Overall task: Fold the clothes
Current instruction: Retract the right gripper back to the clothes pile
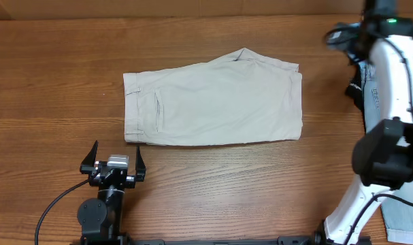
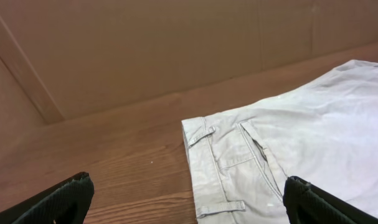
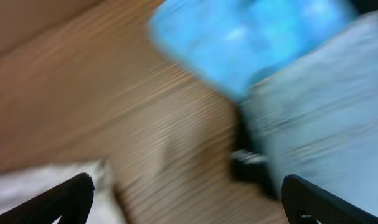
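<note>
The khaki shorts (image 1: 220, 102) are laid flat in the middle of the table (image 1: 56, 82). They are folded in half, one leg stacked on the other, with the waistband turned to the left and the hems to the right. A welt pocket (image 1: 158, 109) is seen near the waistband, and a small peak of cloth is raised along the far edge.

The left gripper (image 1: 116, 147) is held just below the near left corner of the khaki shorts, apart from them and pointed toward the waistband. Its fingers (image 2: 58, 202) are spread wide, and nothing is held between them. In the left wrist view the waistband corner, two belt loops and the pocket are framed between the fingertips, with a brown wall (image 2: 145, 50) behind.

The right arm (image 1: 397, 75) is stretched toward the far right corner of the table. Denim shorts (image 1: 373, 88) are seen at the right edge, partly hidden by the arm, with a black garment (image 1: 354, 92) touching their left side. Both lie apart from the khaki shorts.

The right wrist view is heavily blurred. The right gripper (image 3: 187, 183) is shown with its fingers (image 3: 58, 202) set wide apart and nothing gripped. Beyond it, a sky-blue top (image 3: 251, 37) is made out beside the denim shorts.
</note>
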`<state>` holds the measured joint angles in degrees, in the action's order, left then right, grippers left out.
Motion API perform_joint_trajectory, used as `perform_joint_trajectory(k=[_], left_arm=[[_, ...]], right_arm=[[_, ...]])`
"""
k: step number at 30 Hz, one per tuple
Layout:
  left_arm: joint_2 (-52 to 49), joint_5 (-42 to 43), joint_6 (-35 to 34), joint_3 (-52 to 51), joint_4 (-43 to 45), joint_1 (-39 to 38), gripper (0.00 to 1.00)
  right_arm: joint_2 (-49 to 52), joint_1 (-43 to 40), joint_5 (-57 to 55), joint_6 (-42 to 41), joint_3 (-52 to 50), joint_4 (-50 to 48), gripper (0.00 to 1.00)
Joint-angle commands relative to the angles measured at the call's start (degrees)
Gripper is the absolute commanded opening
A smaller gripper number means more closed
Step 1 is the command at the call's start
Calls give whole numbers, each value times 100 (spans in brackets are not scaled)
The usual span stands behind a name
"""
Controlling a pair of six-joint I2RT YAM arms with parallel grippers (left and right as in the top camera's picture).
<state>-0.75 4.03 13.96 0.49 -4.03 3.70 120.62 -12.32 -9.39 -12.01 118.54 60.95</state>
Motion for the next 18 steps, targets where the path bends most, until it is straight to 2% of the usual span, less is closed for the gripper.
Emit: perform_joint_trajectory(k=[1, 4, 10, 18], left_arm=[[11, 0, 66, -22, -7, -37, 100], [11, -15, 85, -22, -7, -37, 100], [11, -17, 83, -22, -7, -35, 100], [11, -22, 87, -22, -9, -35, 100]], right_arm=[[-61, -452, -452, -37, 181, 31, 100], [-59, -767, -400, -39, 160, 28, 100], [-59, -1073, 531, -37, 160, 26, 100], [-59, -1097, 522, -37, 160, 28, 100]])
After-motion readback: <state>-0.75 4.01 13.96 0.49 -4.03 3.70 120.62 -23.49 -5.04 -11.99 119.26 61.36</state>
